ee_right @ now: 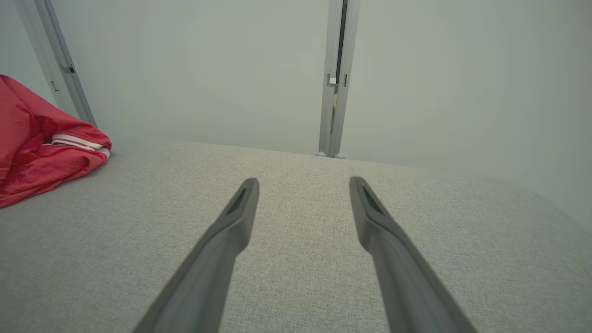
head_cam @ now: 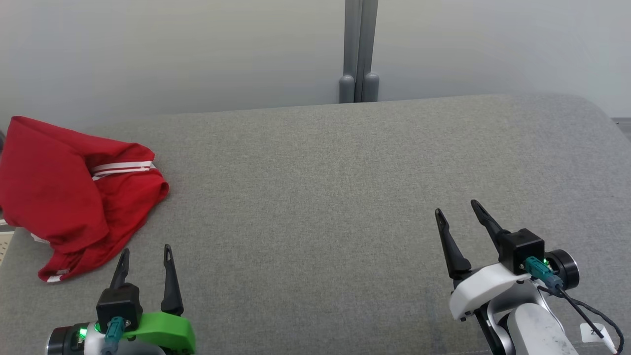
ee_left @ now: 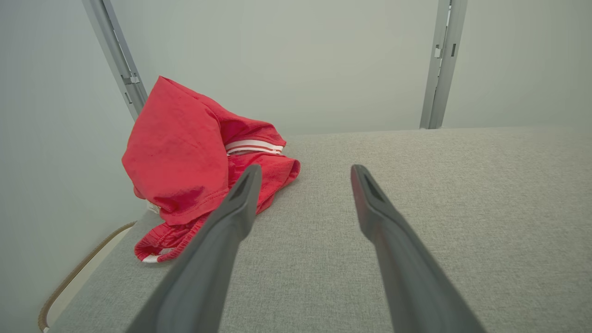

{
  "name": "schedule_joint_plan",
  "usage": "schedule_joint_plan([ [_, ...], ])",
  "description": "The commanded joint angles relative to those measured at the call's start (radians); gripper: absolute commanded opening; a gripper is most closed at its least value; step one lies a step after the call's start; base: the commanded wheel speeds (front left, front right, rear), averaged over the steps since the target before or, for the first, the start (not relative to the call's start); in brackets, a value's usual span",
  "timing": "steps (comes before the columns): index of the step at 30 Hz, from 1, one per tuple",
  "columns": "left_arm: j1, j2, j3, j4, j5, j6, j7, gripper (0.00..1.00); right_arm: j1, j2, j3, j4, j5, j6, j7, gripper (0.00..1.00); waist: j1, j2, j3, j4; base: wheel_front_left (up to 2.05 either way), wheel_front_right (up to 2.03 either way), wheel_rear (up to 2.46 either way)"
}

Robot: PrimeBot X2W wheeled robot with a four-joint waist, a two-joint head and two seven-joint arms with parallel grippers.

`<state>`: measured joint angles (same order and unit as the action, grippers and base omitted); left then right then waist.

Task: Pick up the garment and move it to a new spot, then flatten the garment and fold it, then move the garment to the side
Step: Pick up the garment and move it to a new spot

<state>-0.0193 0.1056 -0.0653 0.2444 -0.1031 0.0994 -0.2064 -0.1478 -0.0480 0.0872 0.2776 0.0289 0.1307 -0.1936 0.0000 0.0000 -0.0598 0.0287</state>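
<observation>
The garment (head_cam: pixel 69 197) is a red piece with white stripes, crumpled in a heap at the left end of the grey padded surface (head_cam: pixel 320 197). The left wrist view shows the same garment (ee_left: pixel 194 166) ahead and to the left, and it appears at the left edge of the right wrist view as a red bundle (ee_right: pixel 41 157). My left gripper (head_cam: pixel 146 251) stands open at the lower left, just right of the heap's near edge and not touching it. Far to the right, my right gripper (head_cam: pixel 456 207) is open above bare fabric, nothing between its fingers.
A grey upright post (head_cam: pixel 360 49) stands behind the surface's far edge against a pale wall. The surface's left edge (ee_left: pixel 83 273) drops off beside the garment, and its right end curves away at the far right (head_cam: pixel 601 128).
</observation>
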Motion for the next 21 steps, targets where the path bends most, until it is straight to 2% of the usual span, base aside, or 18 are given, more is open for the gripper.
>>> schedule_joint_plan([
  [1, 0.011, 0.005, -0.001, -0.003, -0.003, 0.004, 0.0, 1.0, 0.013, -0.004, -0.005, -0.005, 0.009, 0.0, 0.004, 1.0, 0.0, 0.0, 0.0, -0.001, 0.0, 0.0, 0.0],
  [21, 0.014, 0.018, -0.014, -0.019, -0.019, 0.017, 0.008, 1.0, 0.015, -0.004, -0.006, 0.004, 0.07, 0.0, -0.001, 1.0, 0.0, 0.0, 0.003, 0.004, 0.0, 0.0, 0.0],
])
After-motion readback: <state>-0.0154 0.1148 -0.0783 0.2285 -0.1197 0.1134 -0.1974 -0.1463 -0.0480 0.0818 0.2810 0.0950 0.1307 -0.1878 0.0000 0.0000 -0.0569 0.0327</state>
